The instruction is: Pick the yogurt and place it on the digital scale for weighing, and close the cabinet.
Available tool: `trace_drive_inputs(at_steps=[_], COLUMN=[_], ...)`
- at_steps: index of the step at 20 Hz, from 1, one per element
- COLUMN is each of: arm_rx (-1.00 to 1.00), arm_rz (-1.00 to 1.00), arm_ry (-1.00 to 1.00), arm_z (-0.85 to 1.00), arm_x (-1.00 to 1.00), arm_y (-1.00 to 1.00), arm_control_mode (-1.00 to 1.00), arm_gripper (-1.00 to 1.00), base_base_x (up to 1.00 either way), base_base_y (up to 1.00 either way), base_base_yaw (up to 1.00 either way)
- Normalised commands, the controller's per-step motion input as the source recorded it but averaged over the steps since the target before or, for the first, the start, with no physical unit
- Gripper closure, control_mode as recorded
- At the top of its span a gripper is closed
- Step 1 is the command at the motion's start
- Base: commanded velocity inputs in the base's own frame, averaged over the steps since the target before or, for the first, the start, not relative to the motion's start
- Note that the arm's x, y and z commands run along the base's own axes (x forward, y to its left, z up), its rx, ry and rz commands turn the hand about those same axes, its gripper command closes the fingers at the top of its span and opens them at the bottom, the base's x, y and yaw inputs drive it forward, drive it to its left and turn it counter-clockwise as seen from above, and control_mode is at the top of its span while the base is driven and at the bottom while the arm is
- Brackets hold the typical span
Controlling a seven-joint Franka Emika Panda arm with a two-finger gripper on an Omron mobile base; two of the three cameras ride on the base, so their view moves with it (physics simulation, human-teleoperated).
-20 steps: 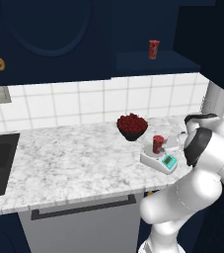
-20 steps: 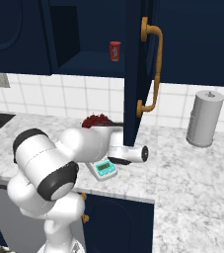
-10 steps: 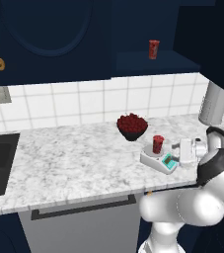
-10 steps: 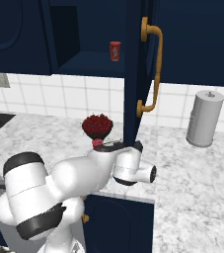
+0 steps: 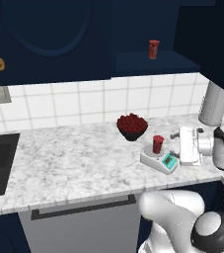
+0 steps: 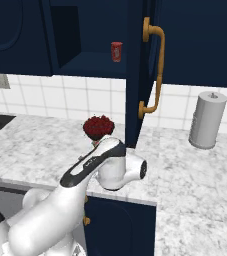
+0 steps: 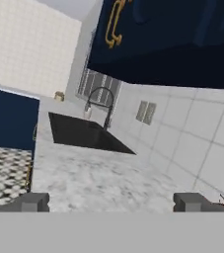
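Yogurt, the small red cylindrical cup with a pale rim band (image 5: 158, 144), stands upright on the round grey plate of the small flat white digital scale (image 5: 159, 161), whose teal display faces the counter's front edge. At about eleven o'clock from the scale sits a dark bowl of red berries (image 5: 132, 126), near it but apart. An identical red twin cup (image 5: 154, 49) stands on the open shelf of the dark navy wall cabinet (image 6: 140, 75), whose door with its vertical gold handle (image 6: 155, 70) hangs open, edge-on toward the right base camera. The white arm's two-finger gripper (image 5: 175, 136) sits at three o'clock from the yogurt, just beside the scale and clear of the cup, and in the hand view its two dark finger tips (image 7: 33, 202) stand wide apart with nothing between them. That view looks along the white-and-grey marbled counter (image 5: 74, 163) toward a black sink (image 7: 84, 133) with a dark arched tap (image 7: 101, 104). A grey cylindrical canister with a knobbed lid (image 6: 207, 120) rests at the tiled wall, at about two o'clock from the open door's lower edge.
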Motion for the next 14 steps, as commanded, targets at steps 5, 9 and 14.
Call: trace_drive_inputs(at_steps=[5,9,14], arm_rx=[-0.31,-0.36,-0.32], arm_rz=[-0.04,-0.12,-0.1], arm_ry=[-0.34,-0.39,-0.41], arm_z=[0.84,0.72,0.69], arm_x=[-0.53,-0.26,-0.39], arm_y=[0.79,0.86,-0.01], arm_control_mode=[-1.0,-1.0,-1.0], arm_gripper=[-1.0,-1.0,-1.0], base_base_x=[0.0,0.0,0.0], base_base_y=[0.0,0.0,0.0], base_base_yaw=[0.0,0.0,0.0])
